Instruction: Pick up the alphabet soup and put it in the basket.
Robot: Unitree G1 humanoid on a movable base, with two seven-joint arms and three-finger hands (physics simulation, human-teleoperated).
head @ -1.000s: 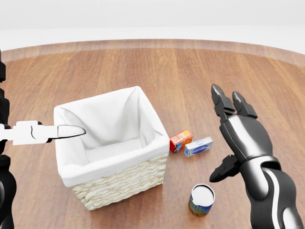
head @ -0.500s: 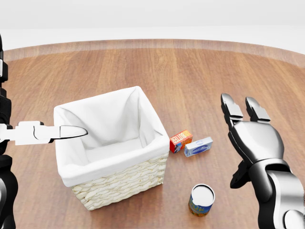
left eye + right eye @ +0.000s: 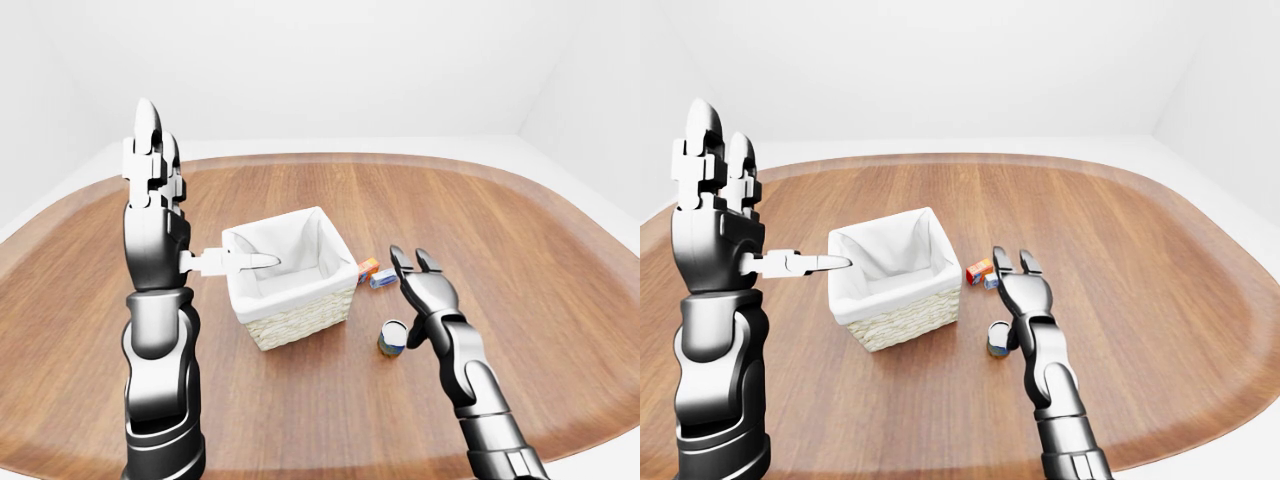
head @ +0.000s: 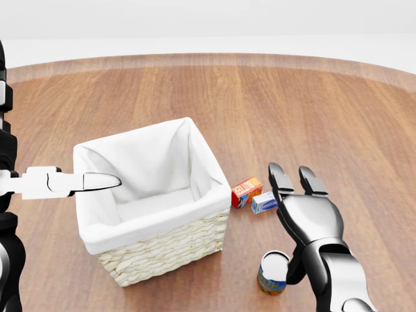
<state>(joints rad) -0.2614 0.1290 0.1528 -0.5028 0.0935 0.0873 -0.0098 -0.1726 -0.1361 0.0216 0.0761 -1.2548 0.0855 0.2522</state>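
We see the wicker basket (image 4: 156, 214) on the wooden surface (image 4: 292, 104), its white cloth lining holding nothing. The alphabet soup (image 4: 273, 273) stands upright on the surface at the basket's lower right in the head view. Our right hand (image 4: 305, 218) hovers just beside it, fingers spread, holding nothing. Our left hand (image 3: 152, 215) is raised, fingers extended, empty.

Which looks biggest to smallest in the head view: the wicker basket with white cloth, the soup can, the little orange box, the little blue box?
1. Wicker basket with white cloth lining, by far the largest.
2. Round alphabet soup can, though it is nearest the camera.
3. Small orange box and small blue-white box: unsure, the right hand partly covers the blue one.
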